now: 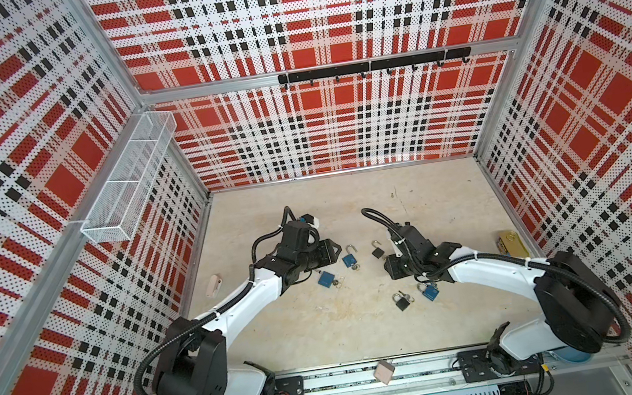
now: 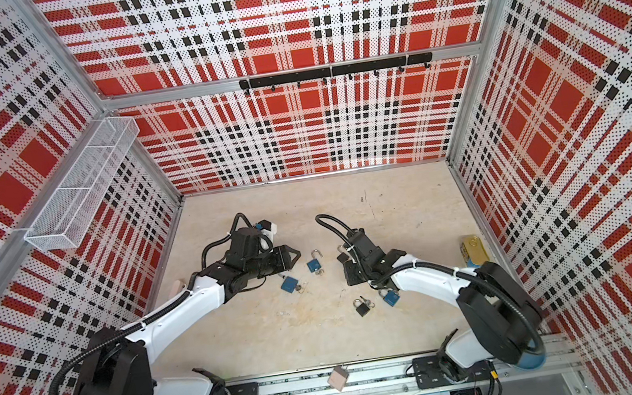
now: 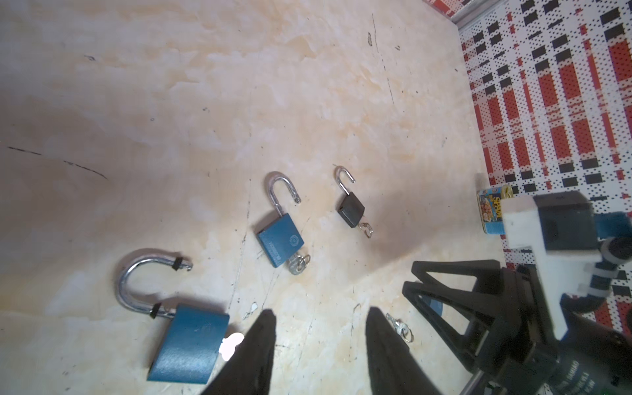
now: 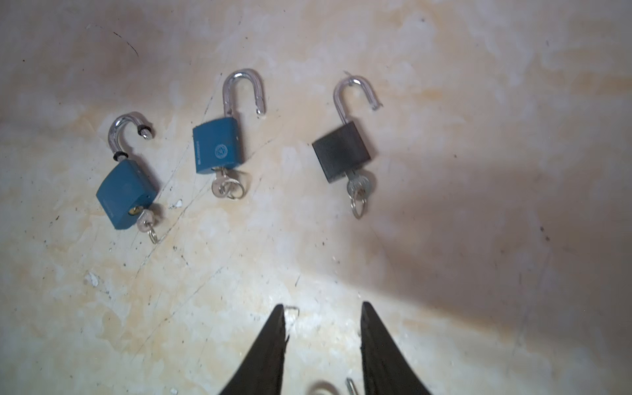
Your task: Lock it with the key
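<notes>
Three padlocks lie with shackles open and a key in each: a big blue one (image 4: 126, 195) (image 3: 188, 342), a smaller blue one (image 4: 217, 147) (image 3: 280, 242) and a black one (image 4: 342, 157) (image 3: 350, 212). In both top views they lie between the arms (image 1: 326, 279) (image 1: 350, 260) (image 1: 377, 252). My left gripper (image 3: 321, 313) (image 1: 338, 248) hovers open beside the big blue padlock, holding nothing. My right gripper (image 4: 323, 306) (image 1: 394, 270) is open and empty, short of the black padlock. A loose key (image 3: 398, 326) lies by another black padlock.
A black padlock (image 1: 400, 302) and a blue one (image 1: 429, 291) lie under the right forearm. A Spam can (image 1: 511, 246) stands at the right wall and a beige object (image 1: 214, 285) at the left wall. A pink block (image 1: 384, 370) sits on the front rail.
</notes>
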You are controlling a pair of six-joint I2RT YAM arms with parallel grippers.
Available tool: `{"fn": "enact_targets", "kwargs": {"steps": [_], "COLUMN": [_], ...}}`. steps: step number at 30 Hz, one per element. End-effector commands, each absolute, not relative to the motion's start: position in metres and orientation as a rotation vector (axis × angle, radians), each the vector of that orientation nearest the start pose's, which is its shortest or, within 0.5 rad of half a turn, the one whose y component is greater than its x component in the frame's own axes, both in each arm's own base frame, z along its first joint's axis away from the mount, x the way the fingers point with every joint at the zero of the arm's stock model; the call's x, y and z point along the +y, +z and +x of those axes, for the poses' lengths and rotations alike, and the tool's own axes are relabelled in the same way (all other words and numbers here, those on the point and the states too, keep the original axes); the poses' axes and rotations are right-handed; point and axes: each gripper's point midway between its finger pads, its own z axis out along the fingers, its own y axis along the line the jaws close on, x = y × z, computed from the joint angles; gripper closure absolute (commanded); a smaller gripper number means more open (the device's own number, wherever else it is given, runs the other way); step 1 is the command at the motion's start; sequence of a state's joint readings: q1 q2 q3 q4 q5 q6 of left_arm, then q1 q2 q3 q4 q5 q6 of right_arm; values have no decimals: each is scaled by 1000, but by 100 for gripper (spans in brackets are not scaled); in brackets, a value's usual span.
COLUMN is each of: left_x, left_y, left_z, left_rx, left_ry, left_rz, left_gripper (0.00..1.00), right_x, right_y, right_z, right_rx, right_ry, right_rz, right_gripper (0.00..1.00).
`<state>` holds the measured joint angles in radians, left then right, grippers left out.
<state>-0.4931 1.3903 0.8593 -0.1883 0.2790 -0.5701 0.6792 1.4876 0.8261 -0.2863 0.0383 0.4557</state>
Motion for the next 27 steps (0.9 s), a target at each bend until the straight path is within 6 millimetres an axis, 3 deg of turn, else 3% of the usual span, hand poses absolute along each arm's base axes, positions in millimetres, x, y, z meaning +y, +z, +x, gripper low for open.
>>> {"fn": "enact_targets", "kwargs": {"steps": [1, 9, 12, 16, 27], "left_x": [-227, -221, -217, -209, -194], "left_y": [163, 165, 165, 165, 164], "left_z": [334, 340, 341, 340, 329], "left_rx": [2348, 2308, 2302, 2288, 2275], "left_ry": [-844, -856, -835, -798, -759], "left_rz": [66, 31, 26, 7, -31], "left_gripper": [53, 53, 53, 53, 52], "right_x": [241, 249, 251, 250, 253], "right_y": [87, 83, 79, 72, 55], "right_z": [318, 351, 361, 373, 385], "right_rx": [2471, 2465, 2470, 2483, 2515], "right_ry": [373, 360, 355, 368, 346], "right_rz": [-370, -397, -410, -400, -468], "right_gripper": [61, 59, 53, 52, 50]}}
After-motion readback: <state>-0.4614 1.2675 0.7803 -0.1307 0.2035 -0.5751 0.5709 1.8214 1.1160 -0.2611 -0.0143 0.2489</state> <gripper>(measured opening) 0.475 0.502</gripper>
